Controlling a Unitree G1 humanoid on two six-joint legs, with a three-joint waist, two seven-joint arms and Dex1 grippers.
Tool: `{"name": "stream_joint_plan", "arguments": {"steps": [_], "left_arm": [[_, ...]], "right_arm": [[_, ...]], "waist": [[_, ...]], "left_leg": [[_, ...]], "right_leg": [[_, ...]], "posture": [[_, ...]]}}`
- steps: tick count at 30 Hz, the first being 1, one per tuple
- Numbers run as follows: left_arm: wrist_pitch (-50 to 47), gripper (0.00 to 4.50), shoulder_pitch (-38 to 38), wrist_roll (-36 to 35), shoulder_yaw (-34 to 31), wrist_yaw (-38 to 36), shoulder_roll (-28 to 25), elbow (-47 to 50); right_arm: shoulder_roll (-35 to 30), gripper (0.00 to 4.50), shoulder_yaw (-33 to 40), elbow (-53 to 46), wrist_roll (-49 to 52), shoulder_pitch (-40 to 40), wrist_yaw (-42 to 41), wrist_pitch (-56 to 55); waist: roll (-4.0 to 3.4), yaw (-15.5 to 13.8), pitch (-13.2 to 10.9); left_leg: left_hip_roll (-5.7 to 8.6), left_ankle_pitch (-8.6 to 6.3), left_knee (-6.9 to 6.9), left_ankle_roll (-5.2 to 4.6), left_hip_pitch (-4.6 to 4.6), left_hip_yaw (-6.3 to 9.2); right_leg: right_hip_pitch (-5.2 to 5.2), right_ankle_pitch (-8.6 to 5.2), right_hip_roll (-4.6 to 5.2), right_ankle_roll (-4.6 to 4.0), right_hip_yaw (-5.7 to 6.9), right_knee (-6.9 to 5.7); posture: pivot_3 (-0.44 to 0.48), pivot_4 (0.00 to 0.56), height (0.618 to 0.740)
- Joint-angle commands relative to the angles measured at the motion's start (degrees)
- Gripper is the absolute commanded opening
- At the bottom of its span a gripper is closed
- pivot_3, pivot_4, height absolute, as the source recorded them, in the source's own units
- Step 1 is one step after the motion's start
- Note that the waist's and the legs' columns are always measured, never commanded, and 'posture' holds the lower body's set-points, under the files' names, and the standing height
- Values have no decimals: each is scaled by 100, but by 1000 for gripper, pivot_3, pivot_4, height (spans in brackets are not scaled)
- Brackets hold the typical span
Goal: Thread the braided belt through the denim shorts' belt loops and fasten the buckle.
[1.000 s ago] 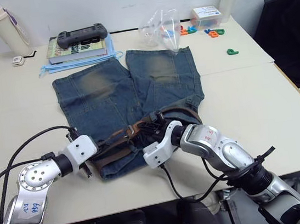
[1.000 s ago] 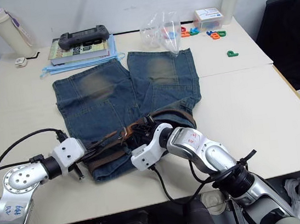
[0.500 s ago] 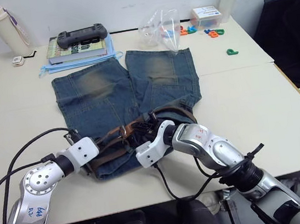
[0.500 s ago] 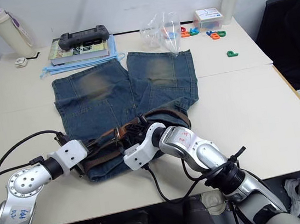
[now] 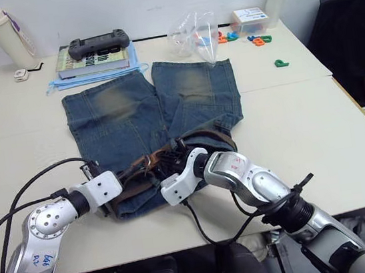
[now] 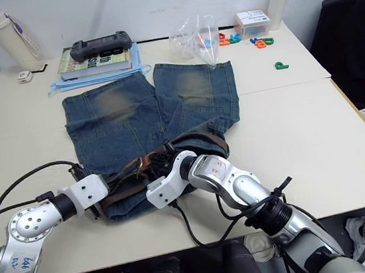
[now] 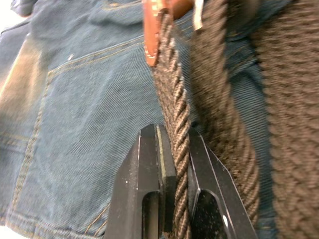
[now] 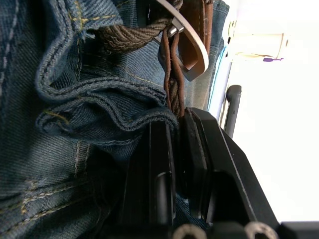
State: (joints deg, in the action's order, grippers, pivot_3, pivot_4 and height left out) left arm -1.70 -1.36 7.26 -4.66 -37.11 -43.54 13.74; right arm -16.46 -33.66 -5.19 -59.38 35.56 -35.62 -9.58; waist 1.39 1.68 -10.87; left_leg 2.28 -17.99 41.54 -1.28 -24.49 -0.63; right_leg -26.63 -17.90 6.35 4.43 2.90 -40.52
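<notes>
Left wrist view is showing what the head views cannot: the left pincer [image 7: 174, 149] is pinching the belt [image 7: 172, 99], one braided strand running edge-on between its two black fingers [image 7: 149, 164], with a tan leather end above and more of the braid alongside, all over the shorts [image 7: 75, 99]. Right wrist view is showing the right pincer [image 8: 172, 134] pinching a bunched denim fold at the waistband together with the strap, just below the buckle [image 8: 192, 59], whose metal frame is sitting tilted against the braid. Head views are giving the wider layout: the shorts [image 5: 146, 114] are lying flat on the surface [image 5: 302, 127] with legs pointing away, the belt [image 5: 147, 165] is lying across the waist at the near edge, and both pincers are meeting it from either side, left [image 5: 122, 178] and right [image 5: 172, 161]. Behind the shorts a book [image 5: 91, 57] is carrying a black controller [image 5: 98, 44]; its cover text is too small to read. Blue handwriting on the left arm is illegible
</notes>
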Motion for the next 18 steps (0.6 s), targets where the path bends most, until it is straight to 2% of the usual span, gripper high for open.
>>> {"name": "stream_joint_plan", "arguments": {"steps": [1, 5, 9, 13, 18], "left_arm": [[220, 0, 29, 18, 12, -118, -148, 332], [202, 0, 47, -32, -76, -170, -238, 389], [-281, 0, -144, -227, -253, 147, 88, 301], [-1326, 0, -375, -722, -383, 419, 723, 513], [-1624, 0, -457, -788, -219, 492, 993, 681]], "right_arm": [[98, 41, -134, -40, 42, 80, -17, -41], [91, 41, -109, -24, 56, 96, -5, -38], [-19, 41, 36, -65, 76, 76, 25, 2], [-429, 41, 235, -332, -113, -225, 197, 32], [-933, 41, 561, -734, -72, -801, 232, 183]], "waist": [[0, 0, 0], [0, 1, 0], [1, -5, 0], [15, -28, 9], [20, -143, 12]], "left_leg": [[0, 0, 0, 0, 0, 0], [-1, 0, 0, 1, 1, 0], [-1, -1, 0, 0, 2, 0], [1, -1, 5, 0, 0, 1], [2, -11, 18, -4, -2, 6]], "right_leg": [[0, 0, 0, 0, 0, 0], [0, -1, 0, -2, 0, -1], [0, -2, 0, -3, 1, -3], [1, -3, 1, -1, 6, -6], [7, -4, 3, 1, 7, -3]], "posture": [[0, 150, 667], [0, 150, 667], [0, 150, 667], [0, 150, 667], [0, 150, 667]]}}
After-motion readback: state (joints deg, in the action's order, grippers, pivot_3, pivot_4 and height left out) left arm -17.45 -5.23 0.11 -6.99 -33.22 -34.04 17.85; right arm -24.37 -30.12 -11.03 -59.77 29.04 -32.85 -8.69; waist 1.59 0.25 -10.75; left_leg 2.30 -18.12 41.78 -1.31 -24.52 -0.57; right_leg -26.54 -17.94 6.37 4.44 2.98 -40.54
